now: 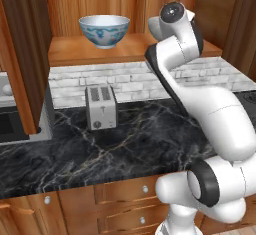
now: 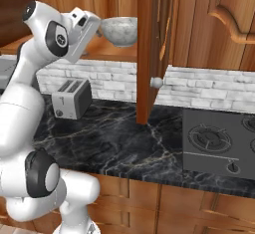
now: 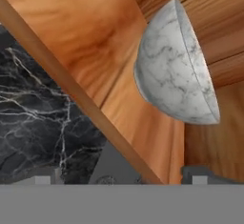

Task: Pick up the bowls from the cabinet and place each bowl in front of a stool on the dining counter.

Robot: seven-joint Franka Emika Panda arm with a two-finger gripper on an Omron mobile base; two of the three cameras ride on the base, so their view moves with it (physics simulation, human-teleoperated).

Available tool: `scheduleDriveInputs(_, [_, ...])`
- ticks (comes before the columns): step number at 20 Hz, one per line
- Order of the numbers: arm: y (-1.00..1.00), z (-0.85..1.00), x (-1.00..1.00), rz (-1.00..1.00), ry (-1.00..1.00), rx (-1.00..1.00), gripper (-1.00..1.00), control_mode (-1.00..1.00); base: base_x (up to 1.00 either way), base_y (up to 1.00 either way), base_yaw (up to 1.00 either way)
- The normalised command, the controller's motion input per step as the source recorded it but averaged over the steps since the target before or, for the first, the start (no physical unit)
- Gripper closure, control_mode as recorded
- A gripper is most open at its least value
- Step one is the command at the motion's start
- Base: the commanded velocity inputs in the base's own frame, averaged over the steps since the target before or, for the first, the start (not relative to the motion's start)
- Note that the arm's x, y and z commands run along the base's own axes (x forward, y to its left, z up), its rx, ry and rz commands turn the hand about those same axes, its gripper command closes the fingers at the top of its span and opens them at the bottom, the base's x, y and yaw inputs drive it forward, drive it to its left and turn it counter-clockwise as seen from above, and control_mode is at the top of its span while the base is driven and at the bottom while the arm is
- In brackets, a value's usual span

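Look at the cabinet shelf (image 1: 65,54). Your blue-flowered bowl (image 1: 104,30) sits upright on it, toward the left side, above the toaster (image 1: 101,107) on the black desk (image 1: 125,144). The marble bowl (image 2: 119,31) sits on the same shelf, near the open cabinet door (image 2: 149,49). Your gripper (image 2: 99,29) is up at the shelf, just beside the marble bowl. You can tell the jaws are released.
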Motion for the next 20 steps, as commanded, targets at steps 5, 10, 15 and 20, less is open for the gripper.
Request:
scheduleDriveInputs(5, [0.0,0.07,0.49,0.08,-0.07,-0.1,-1.0,-1.0,0.0,0.0,0.0])
scheduleDriveInputs(10, [0.0,0.0,0.36,0.05,-0.13,-0.17,-1.0,-1.0,0.0,0.0,0.0])
scheduleDriveInputs(15, [0.0,0.25,0.27,0.03,-0.02,-0.2,-1.0,-1.0,0.0,0.0,0.0])
scheduleDriveInputs(20, [0.0,0.09,0.25,0.0,0.06,-0.11,-1.0,-1.0,0.0,0.0,0.0])
